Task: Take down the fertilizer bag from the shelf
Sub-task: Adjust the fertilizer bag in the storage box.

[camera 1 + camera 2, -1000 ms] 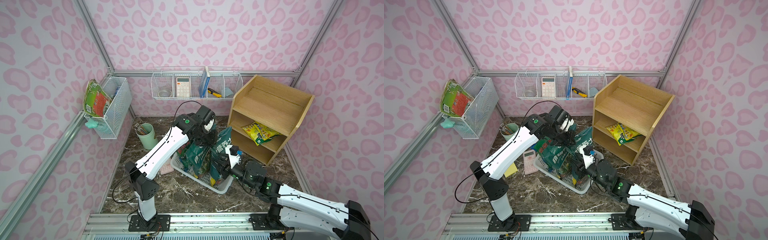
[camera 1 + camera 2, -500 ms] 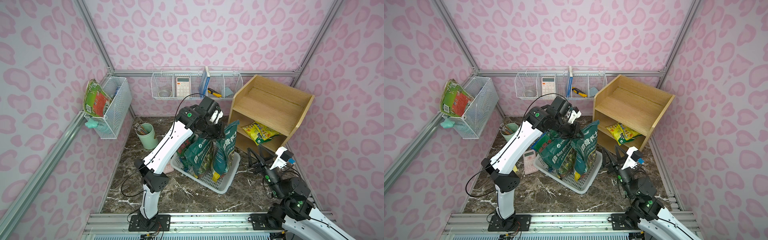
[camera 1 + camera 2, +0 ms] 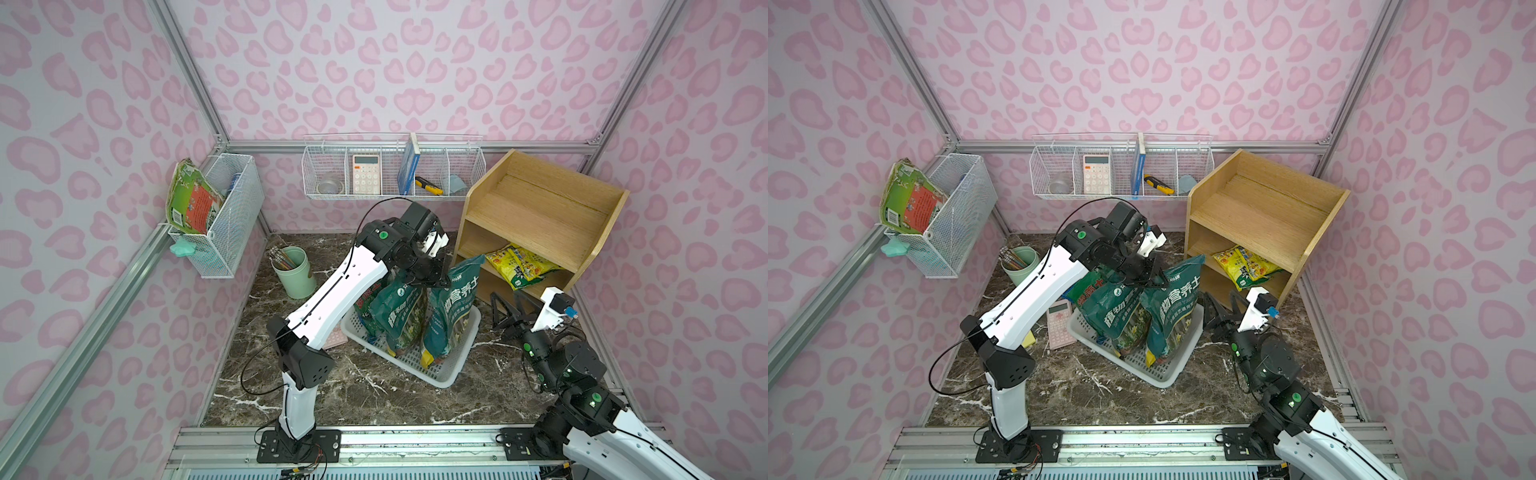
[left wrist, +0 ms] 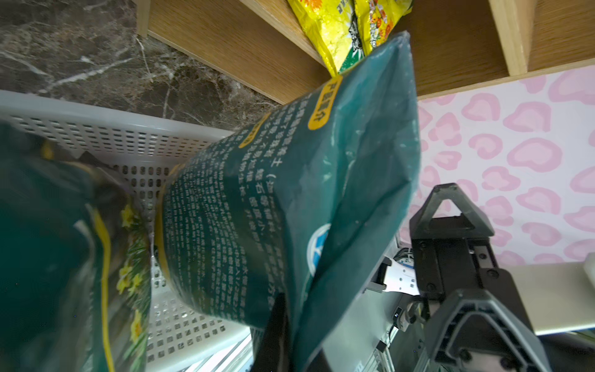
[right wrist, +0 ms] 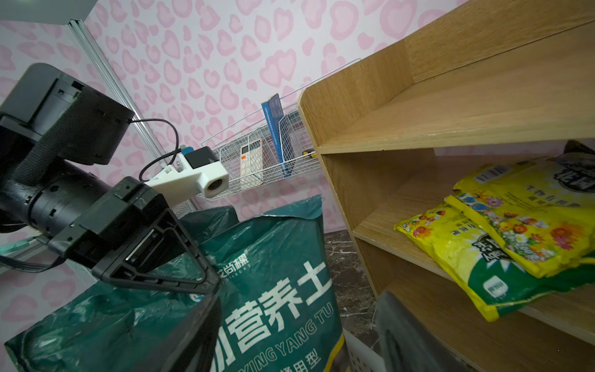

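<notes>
The yellow fertilizer bag (image 3: 521, 266) (image 3: 1246, 266) (image 5: 502, 238) lies on the middle tier of the light-wood shelf (image 3: 540, 208) (image 3: 1262, 208), its end hanging over the front edge. A second yellow bag seems to overlap it. My right gripper (image 3: 505, 309) (image 3: 1221, 307) (image 5: 299, 299) is open and empty, low in front of the shelf, a little short of the bag. My left gripper (image 3: 432, 282) (image 3: 1152, 282) (image 4: 289, 338) is shut on the top fold of a dark green soil bag (image 3: 455, 307) (image 4: 273, 199), holding it upright in the basket.
A white perforated basket (image 3: 449, 370) on the marble floor holds other green bags (image 3: 395, 307), just left of the shelf. A mint cup with pencils (image 3: 295, 272) and a pink calculator (image 3: 1059, 320) sit further left. White wire baskets (image 3: 392, 166) (image 3: 224, 216) hang on the walls.
My right gripper has left the green bag in the basket, swung right to the shelf front and opened. My left gripper has shifted the green bag's top to the right and kept hold.
</notes>
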{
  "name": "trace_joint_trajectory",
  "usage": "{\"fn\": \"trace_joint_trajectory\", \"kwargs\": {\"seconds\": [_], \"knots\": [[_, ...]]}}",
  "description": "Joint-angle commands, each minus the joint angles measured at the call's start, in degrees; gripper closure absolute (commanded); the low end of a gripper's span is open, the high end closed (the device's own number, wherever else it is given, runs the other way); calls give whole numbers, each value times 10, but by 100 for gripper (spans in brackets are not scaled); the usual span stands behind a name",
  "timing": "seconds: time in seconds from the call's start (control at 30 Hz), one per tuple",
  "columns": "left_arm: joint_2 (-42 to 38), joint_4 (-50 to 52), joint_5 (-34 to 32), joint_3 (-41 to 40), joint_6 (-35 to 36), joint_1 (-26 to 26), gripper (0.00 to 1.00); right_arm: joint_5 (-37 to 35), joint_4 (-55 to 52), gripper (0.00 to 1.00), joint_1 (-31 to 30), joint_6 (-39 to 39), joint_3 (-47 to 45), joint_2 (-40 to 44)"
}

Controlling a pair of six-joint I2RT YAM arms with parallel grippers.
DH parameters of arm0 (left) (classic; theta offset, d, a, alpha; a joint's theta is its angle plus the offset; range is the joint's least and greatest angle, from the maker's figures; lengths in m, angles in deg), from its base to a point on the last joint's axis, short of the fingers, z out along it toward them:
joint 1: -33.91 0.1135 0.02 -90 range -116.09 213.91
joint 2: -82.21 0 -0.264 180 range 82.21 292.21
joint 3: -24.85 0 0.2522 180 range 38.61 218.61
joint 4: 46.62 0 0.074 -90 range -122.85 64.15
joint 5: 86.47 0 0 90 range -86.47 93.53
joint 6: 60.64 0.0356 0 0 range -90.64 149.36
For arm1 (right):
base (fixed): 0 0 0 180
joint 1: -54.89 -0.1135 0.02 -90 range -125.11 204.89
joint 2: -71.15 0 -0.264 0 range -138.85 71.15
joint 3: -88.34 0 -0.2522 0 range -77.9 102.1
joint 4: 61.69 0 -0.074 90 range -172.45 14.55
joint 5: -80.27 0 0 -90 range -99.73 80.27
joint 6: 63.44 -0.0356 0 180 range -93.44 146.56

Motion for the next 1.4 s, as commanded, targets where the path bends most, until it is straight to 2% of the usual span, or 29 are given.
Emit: {"fn": "trace_joint_trajectory", "kwargs": {"seconds": [0.0, 0.1, 0.17, 0.27, 0.33, 0.43, 0.6, 0.73, 0.87, 0.97, 1.0, 1.1, 1.13, 1.3, 1.37], "knots": [[-29, -60, -36, -56, 35, 41, 100, -3, -8, 23, 6, -33, 3, -17], [-59, -55, -142, -100, 51, 76, 100, 35, 14, 24, 13, -57, -7, -63], [-70, -44, -228, -108, 74, 81, 100, 73, 38, 30, 13, -67, -6, -116], [-66, -38, -277, -114, 102, 81, 100, 129, 76, 37, 7, -84, -5, -196], [-56, -25, -335, -112, 98, 81, 100, 127, 93, 41, -13, -81, 2, -250], [-37, -14, -427, -115, 106, 84, 100, 81, 95, 43, -70, -56, 32, -328], [-9, -5, -399, -98, 108, 85, 100, 106, 105, 47, -83, -60, 70, -449], [-19, -13, -384, -97, 109, 86, 100, 120, 63, 50, -82, -67, 121, -530], [-43, -19, -368, -92, 106, 86, 100, 116, 44, 52, -81, -75, 140, -571], [-59, -13, -348, -82, 97, 86, 100, 108, 52, 51, -80, -73, 131, -560], [-62, -9, -348, -79, 94, 85, 91, 107, 55, 51, -80, -70, 128, -552], [-61, 22, -371, -64, 75, 86, 52, 107, 66, 45, -81, -55, 117, -528], [-59, 41, -386, -52, 65, 86, 49, 105, 65, 42, -80, -51, 117, -521], [-77, 85, -420, -31, 31, 88, 48, 86, 51, 28, -76, -27, 118, -473], [-91, 93, -419, -28, 20, 90, 40, 61, 34, 25, -75, -12, 121, -435]]}}
